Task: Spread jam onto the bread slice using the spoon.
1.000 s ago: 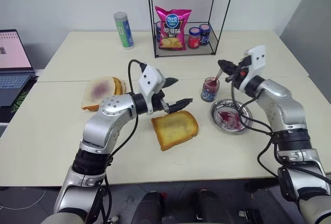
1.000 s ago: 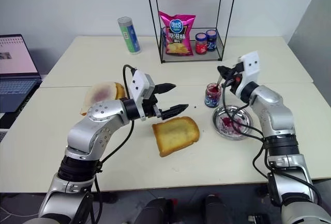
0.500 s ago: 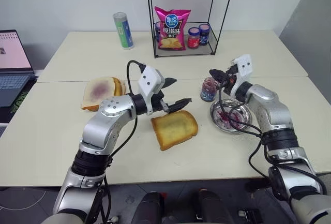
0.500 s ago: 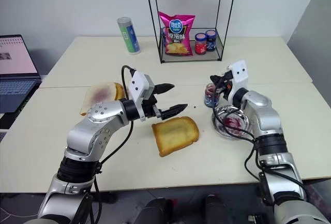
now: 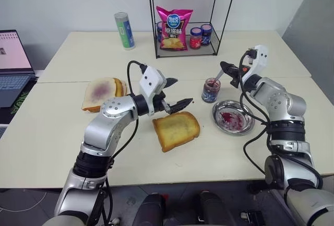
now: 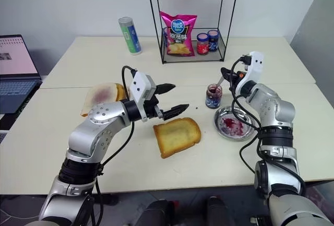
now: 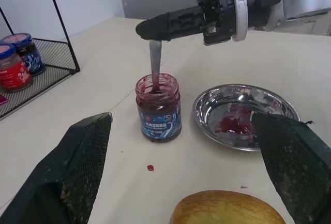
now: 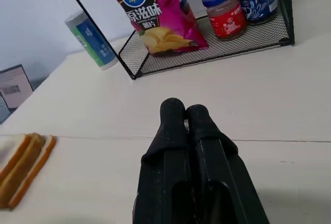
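Observation:
The golden-brown bread slice (image 5: pixel 176 130) lies flat on the table in front of me. My left gripper (image 5: pixel 183 91) hovers open well above it, holding nothing. Behind and to the right stands the small glass jar of dark jam (image 5: pixel 211 90). My right gripper (image 5: pixel 224 66) hangs above the jar, shut on the handle of the spoon (image 7: pixel 154 63). The spoon slants down with its bowl inside the jar. The right wrist view has the two fingers (image 8: pixel 185 111) pressed together.
A steel dish (image 5: pixel 245 127) smeared with jam sits right of the jar. Paler slices with a purple smear (image 5: pixel 102 91) lie at the left. At the back stand a wire rack (image 5: pixel 185 48) with a chip bag and blue-lidded jars, and a can (image 5: pixel 124 30). A laptop (image 5: pixel 13 64) is far left.
My right hand dipped left toward the jar, then came back up and to the right while rolling its wrist; the spoon stays in the jar. The left arm and bread have not moved.

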Controlling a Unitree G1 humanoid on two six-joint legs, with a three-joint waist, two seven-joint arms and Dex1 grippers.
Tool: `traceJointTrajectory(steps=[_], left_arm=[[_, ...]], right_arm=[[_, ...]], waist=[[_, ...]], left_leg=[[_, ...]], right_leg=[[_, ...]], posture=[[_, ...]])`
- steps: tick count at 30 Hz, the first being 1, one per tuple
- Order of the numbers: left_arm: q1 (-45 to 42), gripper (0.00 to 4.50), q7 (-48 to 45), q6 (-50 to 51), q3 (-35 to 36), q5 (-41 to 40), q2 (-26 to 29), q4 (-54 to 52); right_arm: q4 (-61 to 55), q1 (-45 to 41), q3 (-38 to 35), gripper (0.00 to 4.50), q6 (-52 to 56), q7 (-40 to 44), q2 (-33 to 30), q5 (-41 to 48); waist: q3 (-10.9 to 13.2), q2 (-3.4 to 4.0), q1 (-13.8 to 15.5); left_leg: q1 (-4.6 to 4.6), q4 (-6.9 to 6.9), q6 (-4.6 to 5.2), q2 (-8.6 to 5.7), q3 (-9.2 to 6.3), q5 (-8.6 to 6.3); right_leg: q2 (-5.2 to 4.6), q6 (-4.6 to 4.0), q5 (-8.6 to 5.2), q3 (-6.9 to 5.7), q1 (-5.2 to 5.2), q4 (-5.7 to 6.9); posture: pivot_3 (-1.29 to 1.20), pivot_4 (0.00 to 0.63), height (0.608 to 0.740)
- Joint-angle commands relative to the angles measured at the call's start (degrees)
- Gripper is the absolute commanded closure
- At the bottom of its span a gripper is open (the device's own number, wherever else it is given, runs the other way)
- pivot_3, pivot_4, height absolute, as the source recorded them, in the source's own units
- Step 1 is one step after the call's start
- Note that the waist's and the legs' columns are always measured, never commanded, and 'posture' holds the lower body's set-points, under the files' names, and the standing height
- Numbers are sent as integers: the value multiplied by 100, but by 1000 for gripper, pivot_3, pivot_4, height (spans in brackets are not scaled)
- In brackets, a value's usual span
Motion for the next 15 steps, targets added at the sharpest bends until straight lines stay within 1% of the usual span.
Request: traceJointTrajectory(steps=[1, 7, 15], left_arm=[[-62, 0, -7, -164, 11, 23, -58, -45], [-105, 0, -34, -240, -21, 69, -108, 43], [-169, 0, -91, -338, -32, 151, -99, 159]], right_arm=[[-158, -248, -341, 4438, 123, -180, -58, 246], [-185, -274, -500, 4438, 191, -325, -94, 287], [-98, -407, -1052, 4438, 478, -833, 62, 777]], waist=[[0, 0, 0], [0, 0, -3], [0, 0, -1]], left_leg=[[0, 0, 0, 0, 0, 0], [0, 0, 0, 0, 1, 0], [-1, 0, 0, 0, 1, 0]], right_leg=[[0, 0, 0, 0, 0, 0], [2, 0, 0, -1, 0, 1], [1, 0, 0, 0, 0, 0]], posture=[[0, 150, 740], [0, 150, 740], [0, 150, 740]])
